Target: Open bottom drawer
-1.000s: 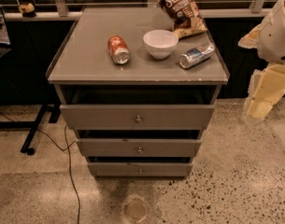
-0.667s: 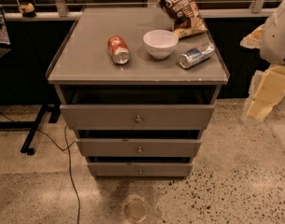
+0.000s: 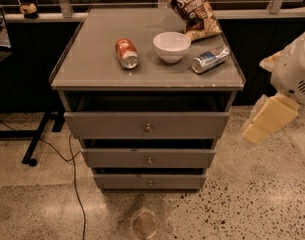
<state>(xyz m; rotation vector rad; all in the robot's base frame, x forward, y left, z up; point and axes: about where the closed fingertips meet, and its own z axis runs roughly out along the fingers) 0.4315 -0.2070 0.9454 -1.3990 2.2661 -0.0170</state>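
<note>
A grey cabinet (image 3: 92,64) has three drawers. The bottom drawer (image 3: 122,182) is the lowest, just above the floor, with a small knob at its centre. The drawer interiors are dark and hidden. On top sit a white bowl (image 3: 171,46), two cans lying on their sides, and a chip bag (image 3: 192,6) cut off at the top edge. The gripper (image 3: 269,120) hangs to the right, well away from the cabinet. Whether it is wide or narrow cannot be told. A cable (image 3: 74,184) trails across the floor.

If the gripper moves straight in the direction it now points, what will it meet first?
The gripper, right of the cabinet, points down and left. That line seems to reach the bottom drawer, but depth is unclear; it may meet the floor first.
</note>
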